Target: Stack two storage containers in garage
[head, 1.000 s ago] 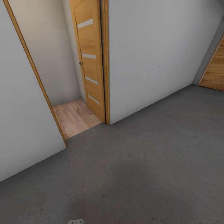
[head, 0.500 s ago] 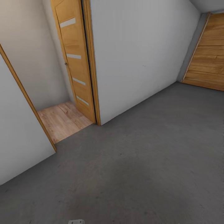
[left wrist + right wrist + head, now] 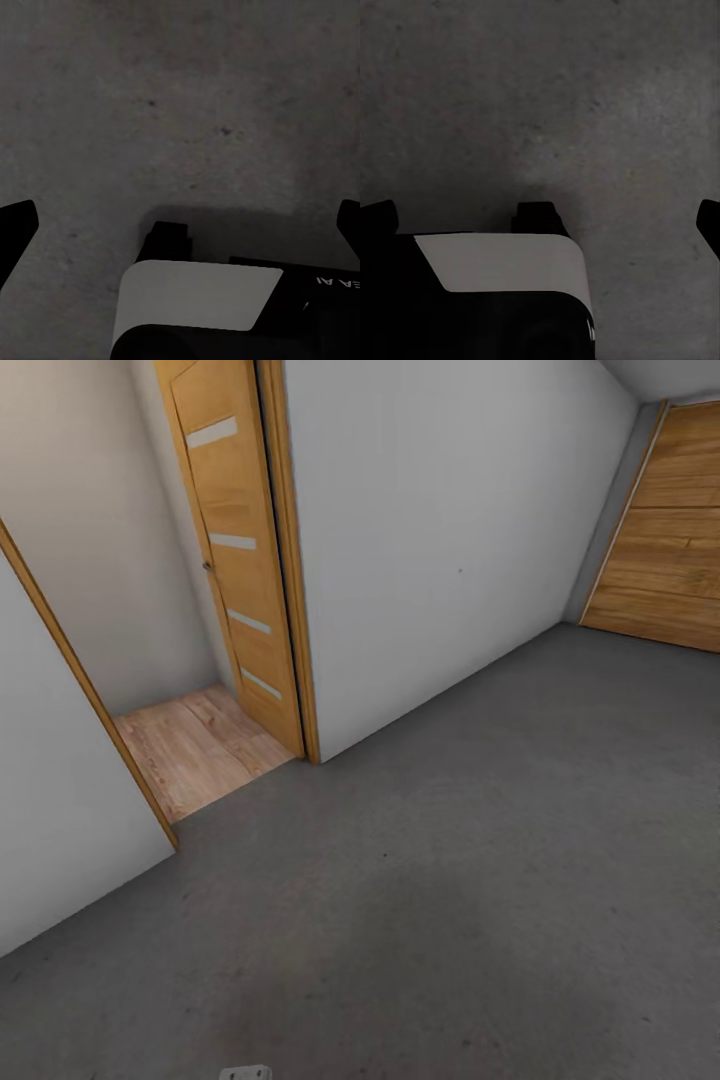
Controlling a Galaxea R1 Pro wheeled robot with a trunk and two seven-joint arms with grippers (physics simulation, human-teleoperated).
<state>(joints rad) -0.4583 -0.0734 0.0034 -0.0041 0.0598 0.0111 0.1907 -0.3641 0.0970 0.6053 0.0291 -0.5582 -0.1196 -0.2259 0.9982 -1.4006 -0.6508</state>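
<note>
Grey garage floor (image 3: 480, 880) stretches bare toward an open doorway (image 3: 190, 740); both hands (image 3: 180, 217) (image 3: 544, 214) spread empty, probably heading off for a container.

I am in the garage. The floor (image 3: 470, 880) here is dark grey concrete with faint little spots on it, and it spreads flat all around me. It runs up to plain pale grey walls (image 3: 440, 530). At one side the grey floor ends at a doorway, where light wood planks begin. Under both my wrists I see the same grey, speckled floor (image 3: 187, 105) (image 3: 547, 97).
</note>
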